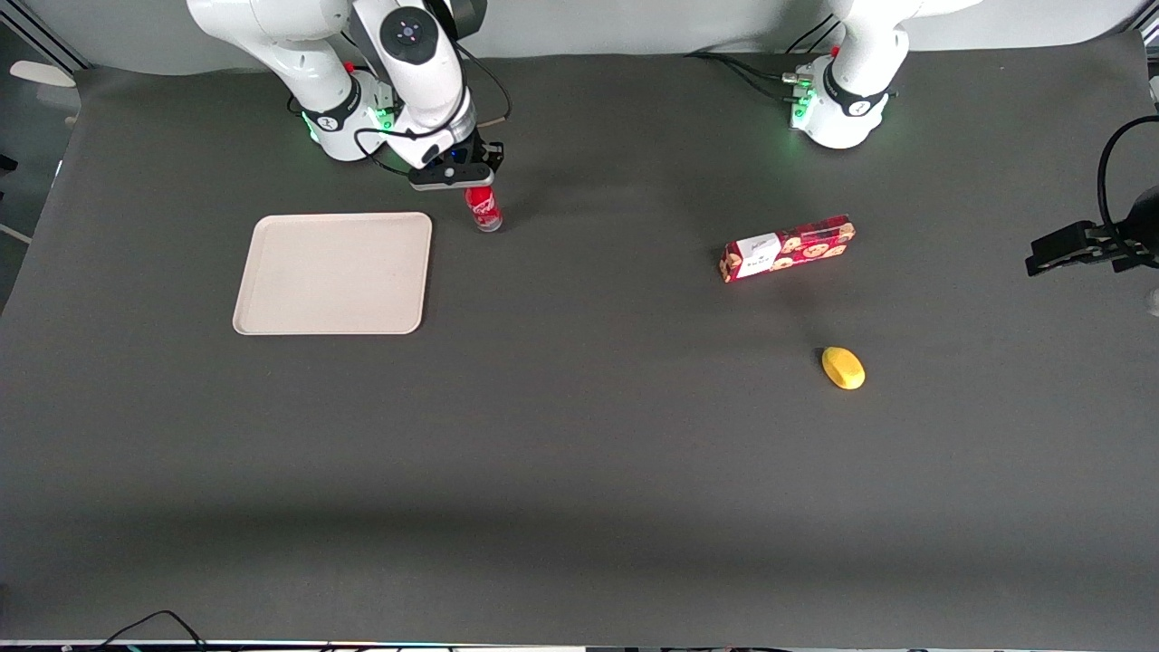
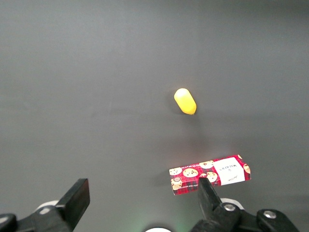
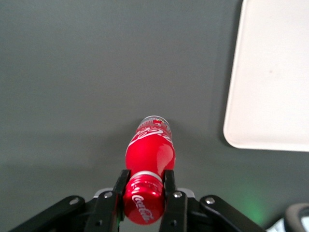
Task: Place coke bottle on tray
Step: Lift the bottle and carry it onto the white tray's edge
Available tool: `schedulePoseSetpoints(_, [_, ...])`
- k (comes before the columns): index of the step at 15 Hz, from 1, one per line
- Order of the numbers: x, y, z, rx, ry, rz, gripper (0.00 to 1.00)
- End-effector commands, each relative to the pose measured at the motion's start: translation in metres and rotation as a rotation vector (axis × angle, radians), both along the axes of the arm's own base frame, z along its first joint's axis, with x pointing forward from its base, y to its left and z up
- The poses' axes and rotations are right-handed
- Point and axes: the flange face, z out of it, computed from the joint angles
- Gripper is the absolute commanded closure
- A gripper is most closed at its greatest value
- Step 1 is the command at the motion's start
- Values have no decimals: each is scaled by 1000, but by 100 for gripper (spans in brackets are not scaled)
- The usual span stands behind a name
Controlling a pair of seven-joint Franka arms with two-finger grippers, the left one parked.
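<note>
The gripper (image 3: 144, 193) was clamped on the cap of the upright coke bottle (image 1: 483, 207), which hung above the table (image 1: 579, 435) just beside the tray (image 1: 333, 273).

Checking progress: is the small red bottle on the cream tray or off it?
Off. The small red bottle hangs in the air beside the cream tray, gripper clamping its cap.

The gripper (image 3: 145, 191) clamps the red cap of the coke bottle (image 3: 150, 154), one dark finger (image 3: 119, 186) pressed against each side. The bottle's clear base points down at the dark table (image 3: 96, 72), beside the rounded corner of the cream tray (image 3: 270, 87).
</note>
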Motion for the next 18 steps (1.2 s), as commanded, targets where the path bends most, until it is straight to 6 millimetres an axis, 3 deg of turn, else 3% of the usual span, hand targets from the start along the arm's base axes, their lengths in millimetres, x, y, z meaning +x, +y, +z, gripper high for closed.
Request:
schedulePoseSetpoints(1, [42,-54,72,87,-2,64,100])
schedulePoseSetpoints(3, [68,-111,89,104,4,104,100])
schedulePoseSetpoints(5, [79,-159,102,-20,-23,138,100])
schedulePoseSetpoints(7, [95,-230,109,2,-5,176,100])
schedulePoseSetpoints(9, [105,-308,106,-30,10,204,100])
schedulePoseSetpoints(14, [100,-438,61,-53,2,214,100])
schedulePoseSetpoints(16, [106,-460,25,-32,-19,242,100])
schedulePoseSetpoints(18, [112,-462,5,-29,-28,234,100])
